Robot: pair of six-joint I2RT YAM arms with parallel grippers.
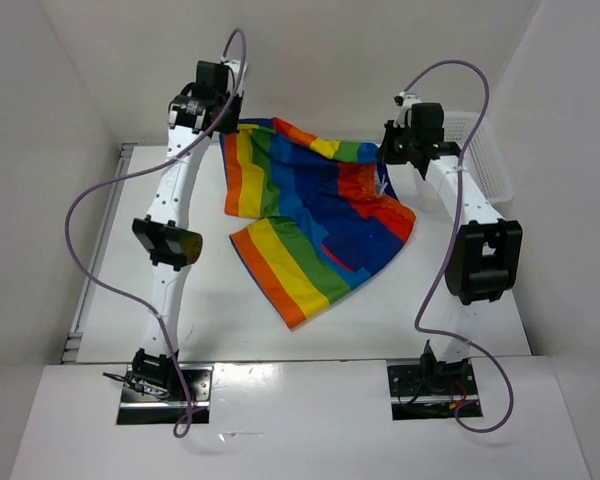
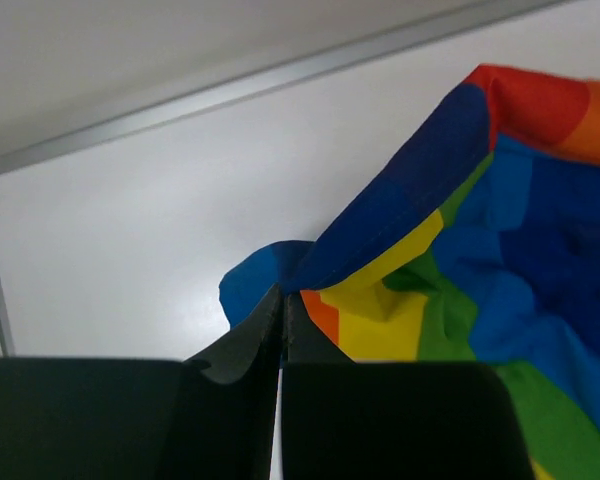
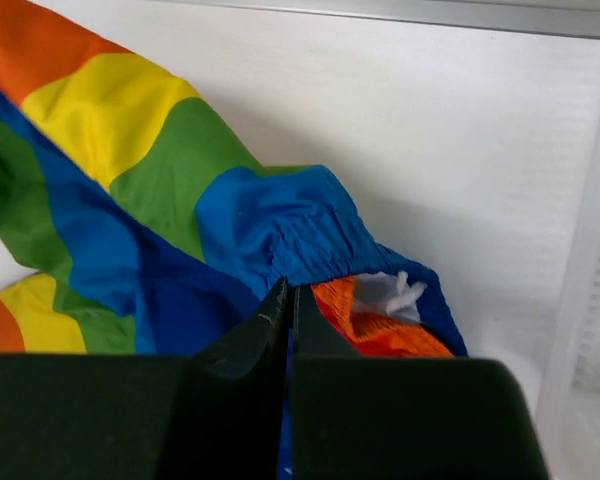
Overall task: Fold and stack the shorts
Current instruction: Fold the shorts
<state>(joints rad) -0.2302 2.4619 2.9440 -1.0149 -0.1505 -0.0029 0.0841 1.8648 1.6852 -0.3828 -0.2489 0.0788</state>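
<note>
The rainbow-striped shorts (image 1: 310,215) lie spread across the middle and back of the table, partly lifted at the far edge. My left gripper (image 1: 223,122) is at the back left, shut on the blue edge of the shorts (image 2: 380,250); its fingers (image 2: 250,345) pinch the fabric. My right gripper (image 1: 388,152) is at the back right, shut on the blue elastic waistband of the shorts (image 3: 280,230); an orange inner lining and a white drawstring (image 3: 392,296) show beside its fingers (image 3: 270,325).
A white mesh basket (image 1: 483,150) stands at the back right, right next to the right arm; its wall shows in the right wrist view (image 3: 580,330). White walls enclose the table on the left, back and right. A metal rail (image 2: 260,85) runs along the back wall.
</note>
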